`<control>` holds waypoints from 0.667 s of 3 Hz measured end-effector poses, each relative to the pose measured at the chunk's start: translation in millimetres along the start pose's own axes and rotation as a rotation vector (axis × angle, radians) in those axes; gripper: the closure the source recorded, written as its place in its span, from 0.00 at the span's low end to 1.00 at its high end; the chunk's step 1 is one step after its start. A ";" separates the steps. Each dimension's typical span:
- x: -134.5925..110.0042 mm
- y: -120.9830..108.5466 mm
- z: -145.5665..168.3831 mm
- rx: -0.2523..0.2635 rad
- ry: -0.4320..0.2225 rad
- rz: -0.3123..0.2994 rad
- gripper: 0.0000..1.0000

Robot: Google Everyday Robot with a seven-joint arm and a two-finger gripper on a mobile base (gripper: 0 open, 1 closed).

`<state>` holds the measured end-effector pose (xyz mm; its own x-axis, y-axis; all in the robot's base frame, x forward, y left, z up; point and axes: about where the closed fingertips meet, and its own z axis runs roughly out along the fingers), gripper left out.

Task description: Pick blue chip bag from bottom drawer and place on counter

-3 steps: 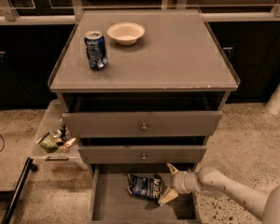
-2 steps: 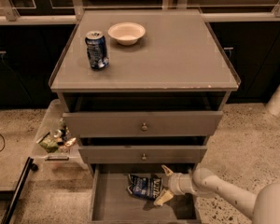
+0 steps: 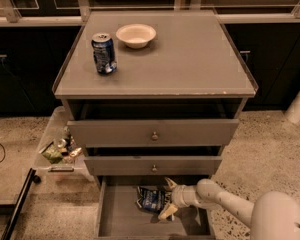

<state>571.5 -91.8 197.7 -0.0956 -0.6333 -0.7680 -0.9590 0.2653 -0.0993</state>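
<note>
Reaching into the bottom drawer (image 3: pixel 124 219), we hold our gripper (image 3: pixel 168 200), fingers spread, at the right edge of the blue chip bag (image 3: pixel 149 199) lying there; gripping, lifting and placing it on the counter (image 3: pixel 190 59) remain undone.

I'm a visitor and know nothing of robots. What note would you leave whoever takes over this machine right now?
Gripper: open, low inside the pulled-out grey-brown wooden bottom drawer, at the right edge of the crumpled dark-blue chip bag.
Bag: lying on the drawer floor, not lifted.
Done: the reach.
Left: grasp, lift, set on the flat grey-brown counter.
</note>
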 end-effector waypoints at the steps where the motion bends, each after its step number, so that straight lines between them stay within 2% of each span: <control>1: 8.1 -1.3 16.3 0.008 0.001 0.006 0.00; 2: 17.6 3.0 44.9 0.008 0.005 0.011 0.00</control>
<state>578.9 -69.4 155.4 -0.1074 -0.6338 -0.7660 -0.9556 0.2783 -0.0964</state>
